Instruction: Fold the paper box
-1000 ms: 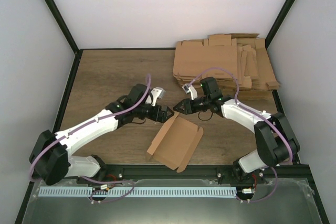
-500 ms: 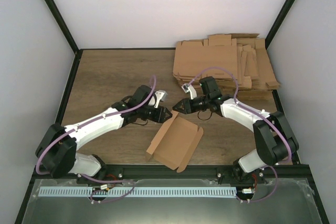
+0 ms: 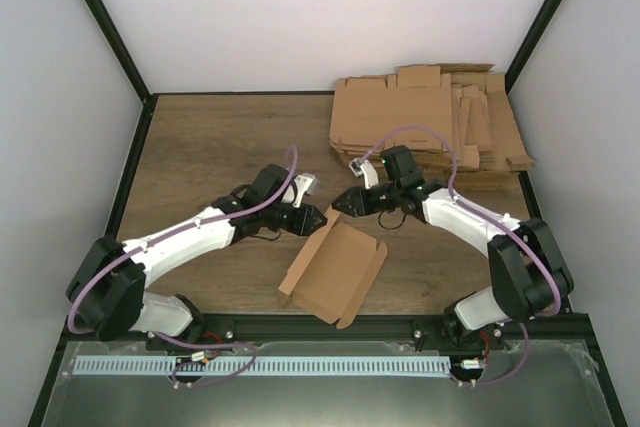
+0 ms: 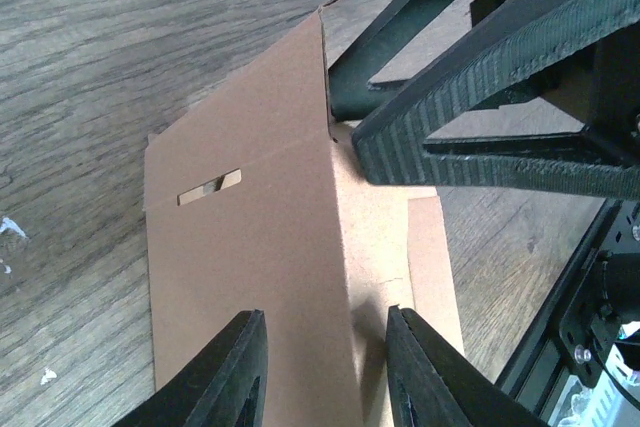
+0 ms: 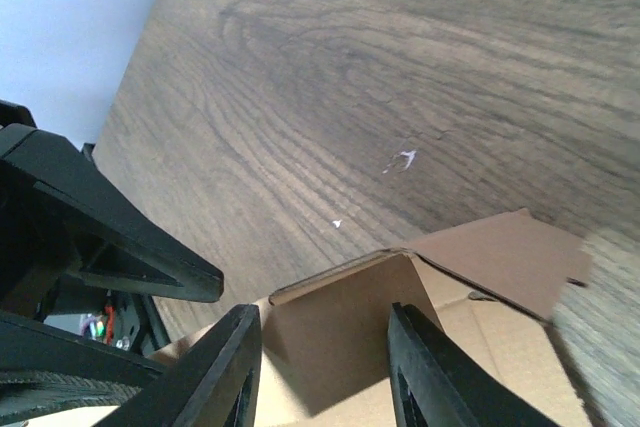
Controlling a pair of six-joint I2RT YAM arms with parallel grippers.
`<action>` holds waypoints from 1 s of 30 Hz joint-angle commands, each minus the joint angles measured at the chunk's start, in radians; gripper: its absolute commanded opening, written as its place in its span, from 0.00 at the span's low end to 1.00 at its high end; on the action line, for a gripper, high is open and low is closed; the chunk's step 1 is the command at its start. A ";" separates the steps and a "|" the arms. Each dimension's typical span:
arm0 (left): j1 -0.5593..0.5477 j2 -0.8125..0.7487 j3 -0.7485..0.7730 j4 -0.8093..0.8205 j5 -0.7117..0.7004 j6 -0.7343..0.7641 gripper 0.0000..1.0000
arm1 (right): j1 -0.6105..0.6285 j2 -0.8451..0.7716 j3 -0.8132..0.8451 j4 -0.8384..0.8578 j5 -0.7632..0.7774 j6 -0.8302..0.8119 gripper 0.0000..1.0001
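The left gripper (image 4: 322, 319) has narrowed from wide open. Its fingers now straddle a raised wall (image 4: 260, 277) of the box (image 3: 335, 272), which lies near the table's (image 3: 200, 147) 6 o'clock edge. The right gripper (image 5: 322, 312) brackets a flap (image 5: 340, 347) at the box's 12 o'clock corner. I cannot tell whether either gripper pinches cardboard, but folding is already under way.

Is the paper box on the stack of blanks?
No, the paper box rests on the table, well apart from the stack of blanks.
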 commanded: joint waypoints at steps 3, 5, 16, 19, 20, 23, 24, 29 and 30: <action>-0.002 -0.011 -0.030 -0.051 -0.026 0.039 0.36 | -0.002 -0.104 -0.011 -0.027 0.126 0.003 0.40; -0.002 -0.009 -0.030 -0.054 -0.027 0.045 0.36 | -0.002 -0.125 -0.022 -0.024 0.144 0.007 0.41; -0.001 -0.004 -0.016 -0.075 -0.036 0.073 0.36 | -0.014 -0.179 -0.125 -0.010 0.293 0.077 0.42; -0.001 -0.006 -0.014 -0.079 -0.038 0.079 0.36 | -0.036 -0.163 -0.160 0.003 0.288 0.098 0.41; -0.001 -0.006 -0.013 -0.081 -0.038 0.081 0.36 | -0.039 -0.156 -0.176 0.014 0.282 0.104 0.41; -0.002 -0.004 -0.011 -0.082 -0.039 0.084 0.36 | -0.045 -0.133 -0.202 0.057 0.267 0.128 0.42; -0.001 -0.005 -0.010 -0.083 -0.040 0.085 0.36 | -0.045 -0.119 -0.207 0.070 0.264 0.140 0.42; 0.000 -0.004 -0.009 -0.086 -0.045 0.090 0.36 | -0.045 -0.040 -0.220 0.143 0.259 0.170 0.42; 0.000 -0.003 -0.008 -0.087 -0.047 0.091 0.36 | -0.045 -0.025 -0.221 0.156 0.257 0.175 0.42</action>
